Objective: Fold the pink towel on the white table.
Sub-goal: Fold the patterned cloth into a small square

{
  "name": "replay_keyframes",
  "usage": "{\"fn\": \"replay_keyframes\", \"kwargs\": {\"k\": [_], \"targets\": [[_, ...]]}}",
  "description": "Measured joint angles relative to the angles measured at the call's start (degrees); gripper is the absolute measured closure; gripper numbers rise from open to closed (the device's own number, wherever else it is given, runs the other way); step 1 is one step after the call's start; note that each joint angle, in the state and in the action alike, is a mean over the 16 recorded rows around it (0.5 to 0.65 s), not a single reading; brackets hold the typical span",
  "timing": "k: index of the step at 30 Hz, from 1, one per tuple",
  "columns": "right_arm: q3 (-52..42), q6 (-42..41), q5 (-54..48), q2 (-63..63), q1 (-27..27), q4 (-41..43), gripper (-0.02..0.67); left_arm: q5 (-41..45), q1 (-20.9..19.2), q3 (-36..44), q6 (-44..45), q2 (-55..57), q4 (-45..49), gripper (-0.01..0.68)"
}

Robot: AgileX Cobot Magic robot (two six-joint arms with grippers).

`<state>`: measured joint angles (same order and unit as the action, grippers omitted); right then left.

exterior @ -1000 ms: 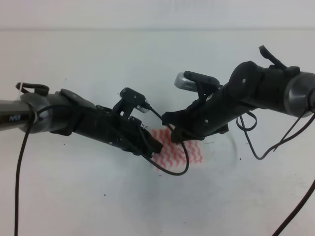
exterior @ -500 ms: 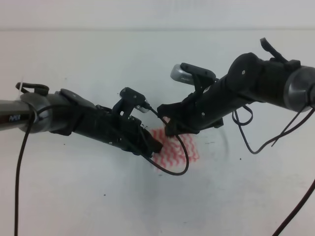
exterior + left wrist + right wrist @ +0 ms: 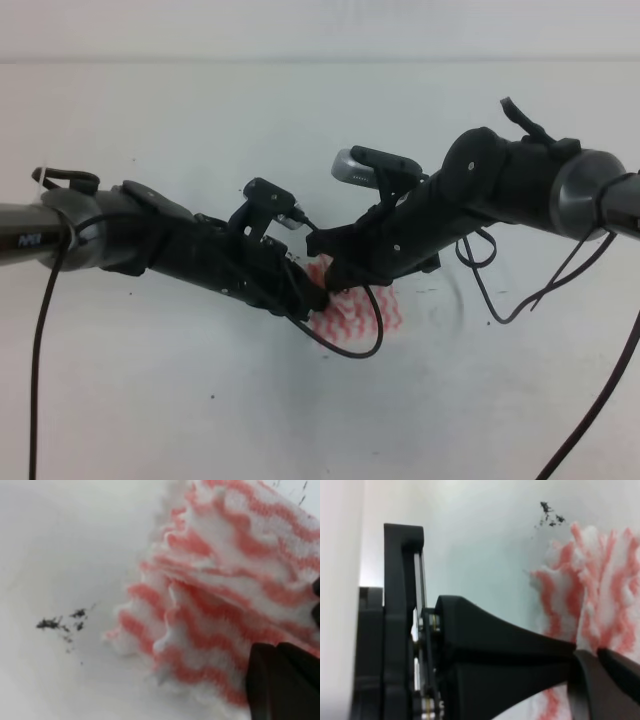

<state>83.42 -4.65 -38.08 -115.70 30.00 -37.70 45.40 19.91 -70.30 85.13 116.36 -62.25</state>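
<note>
1. Broad plain white table (image 3: 150, 400), flat, matte, marked with a few small dark specks. It carries everything listed and lies directly under both sets of fingers. No container of any kind is in view.

2. Left black gripper (image 3: 318, 298), arm reaching in from the left. Its tip sits at the near-left edge of the cloth; whether the fingers are parted or pinched cannot be told, as only one dark finger (image 3: 280, 682) shows, lying over the cloth's corner.

3. Right black gripper (image 3: 587, 662), arm reaching across from the right. Its fingers are closed, pinching a fold of cloth between their tips.

4. Thin pink-and-white zigzag-striped towel (image 3: 365, 315), soft knit cloth, lying bunched in layers between and beneath the two sets of fingers.
   - Handling, as judged: light, limp, no stiffness; it will drape and crumple rather than hold a crease, and it may slide on the smooth top.
   - Best hold, as judged: at a free corner or along an outer edge, through all layers, beside each fingertip.
</note>
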Motion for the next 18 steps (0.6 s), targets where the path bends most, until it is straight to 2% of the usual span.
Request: {"fn": "replay_keyframes", "kwargs": {"k": [13, 18], "targets": [[0.0, 0.0, 0.3, -0.1, -0.1, 0.3, 0.665, 2.1, -1.3, 0.0, 0.0, -3.0, 4.2, 0.678], [0.0, 0.0, 0.3, -0.1, -0.1, 0.5, 0.665, 4.8, -2.7, 0.2, 3.3, -3.9, 3.0, 0.678]]}}
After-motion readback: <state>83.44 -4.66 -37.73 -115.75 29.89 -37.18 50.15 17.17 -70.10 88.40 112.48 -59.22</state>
